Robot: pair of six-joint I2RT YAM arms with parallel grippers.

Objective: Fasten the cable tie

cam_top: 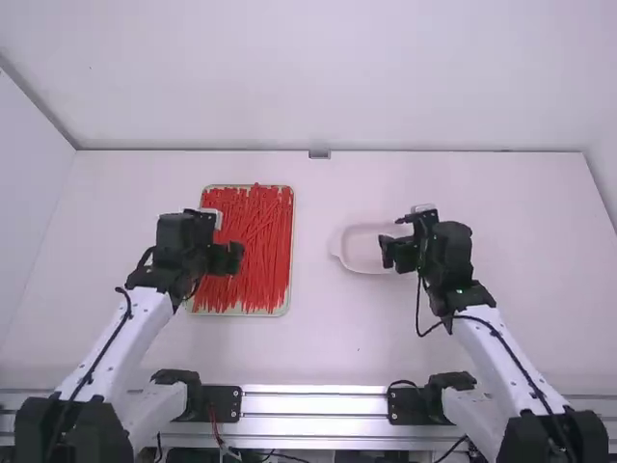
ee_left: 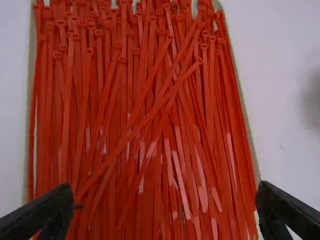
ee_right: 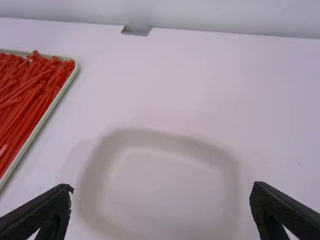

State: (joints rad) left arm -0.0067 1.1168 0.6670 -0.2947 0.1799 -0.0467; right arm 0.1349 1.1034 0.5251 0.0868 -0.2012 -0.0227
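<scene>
Orange plastic cable ties (ee_left: 150,125) fill a rounded rectangular tray (ee_right: 50,108); left tool (ee_left: 165,200) and right tool (ee_right: 161,200) both gape wide.

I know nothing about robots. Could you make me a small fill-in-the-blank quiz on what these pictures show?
1. The left gripper hangs over a tray piled with orange-red ____.
2. The right gripper hangs over a dish whose colour is ____.
3. Both grippers have their fingers ____.
4. In the high view, the tray lies to the ____ of the dish.

Missing words: cable ties; white; open; left.
</scene>
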